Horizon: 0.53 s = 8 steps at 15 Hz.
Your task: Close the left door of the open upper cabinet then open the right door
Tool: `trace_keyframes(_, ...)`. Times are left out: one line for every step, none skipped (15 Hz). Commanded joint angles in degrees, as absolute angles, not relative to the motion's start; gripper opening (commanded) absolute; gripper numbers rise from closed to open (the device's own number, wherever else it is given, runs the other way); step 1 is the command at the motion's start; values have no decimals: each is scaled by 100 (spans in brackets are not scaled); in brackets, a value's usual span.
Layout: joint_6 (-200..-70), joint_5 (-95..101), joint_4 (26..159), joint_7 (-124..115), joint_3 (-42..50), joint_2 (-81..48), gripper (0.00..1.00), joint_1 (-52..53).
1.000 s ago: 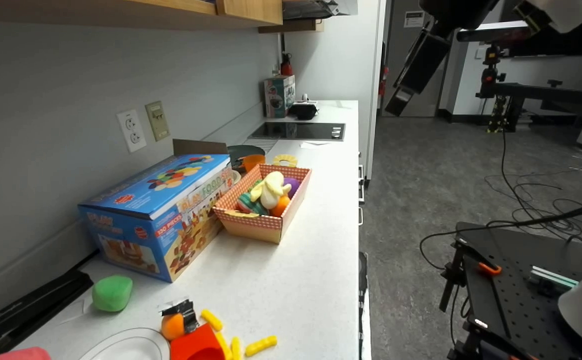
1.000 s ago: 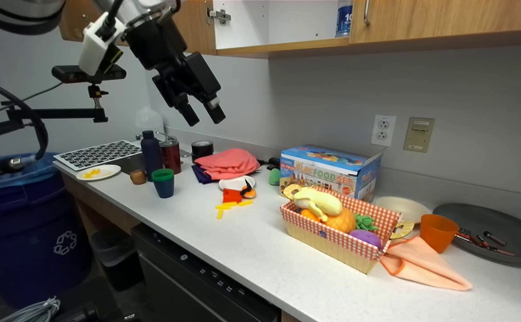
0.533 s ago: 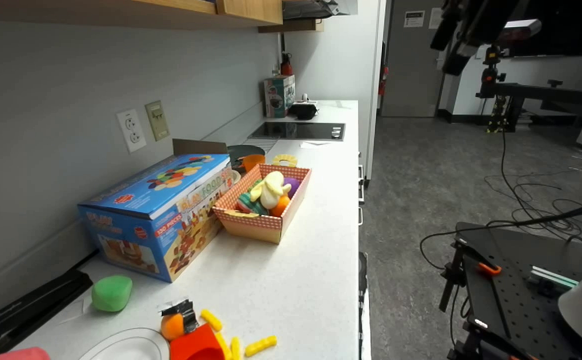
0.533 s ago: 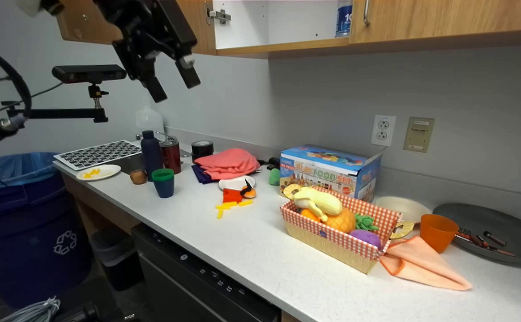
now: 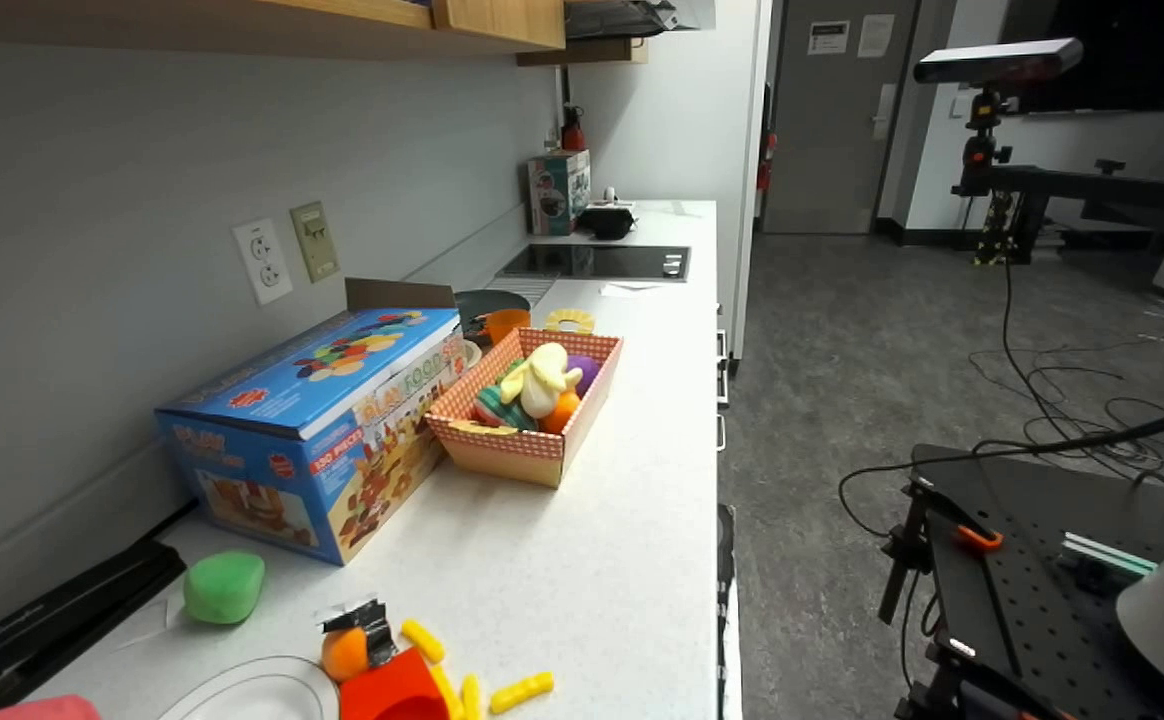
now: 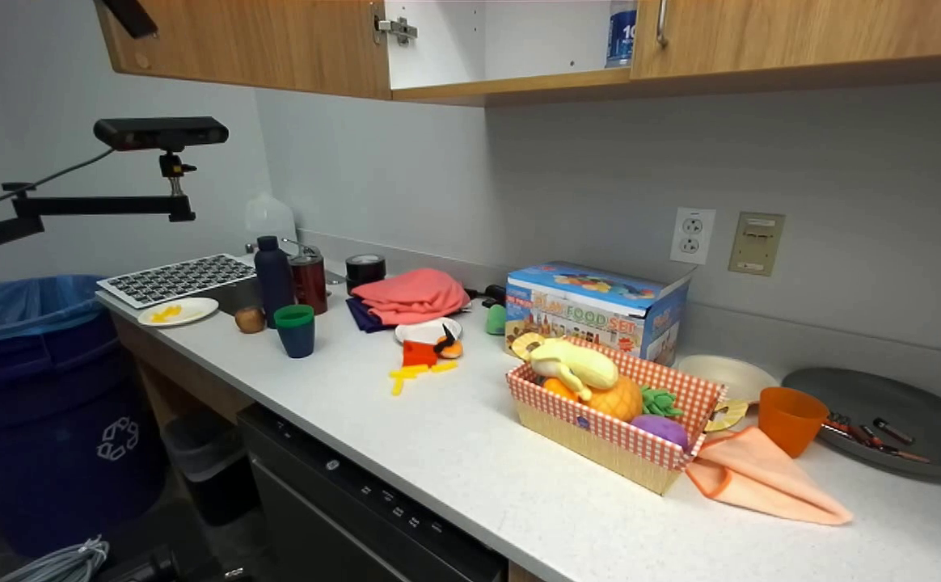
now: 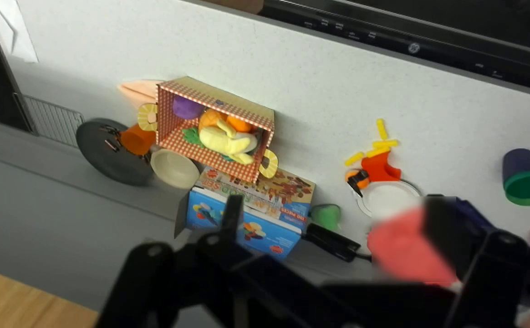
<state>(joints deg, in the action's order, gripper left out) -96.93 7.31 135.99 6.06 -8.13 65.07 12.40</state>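
The upper cabinet (image 6: 511,90) is light tan wood with a white inside; its lower edge also shows at top left in an exterior view (image 5: 242,30). Its left door (image 6: 260,48) is swung wide open on its hinge. Its right door (image 6: 810,36), with a metal handle (image 6: 662,23), is shut. One dark fingertip of my gripper shows at the top edge in an exterior view (image 6: 132,16), in front of the open door's outer end. In the wrist view my gripper (image 7: 335,218) has its fingers wide apart with nothing between them. A wood piece (image 7: 19,300) shows at lower left.
Below is a white countertop (image 6: 454,436) with a play food box (image 6: 592,311), a checked basket (image 6: 600,436), cups, bottles and cloths. A camera on a stand (image 6: 162,133) is below the open door. A bottle (image 6: 621,34) stands inside the cabinet.
My gripper has risen and moved left, almost out of one exterior view and fully out of the other. It stays open. The cabinet doors have not moved.
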Motion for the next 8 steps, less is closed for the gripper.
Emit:
trace_keyframes(-9665,667,13485,645,-829,6553,100,1239)
trace_keyframes(-9663,649,13407,649,-830,6585,100,1252)
trace_keyframes(-9661,640,13367,651,-830,6605,100,1252)
trace_keyframes(-9661,637,13358,651,-830,6608,100,1252)
trace_keyframes(-9661,637,13359,651,-830,6606,100,1252)
trace_keyframes(-9618,434,13348,754,-770,6620,100,1442)
trace_keyframes(-9630,244,13326,841,-713,6620,100,1580)
trace_keyframes(-9606,107,13297,909,-719,6641,100,1642)
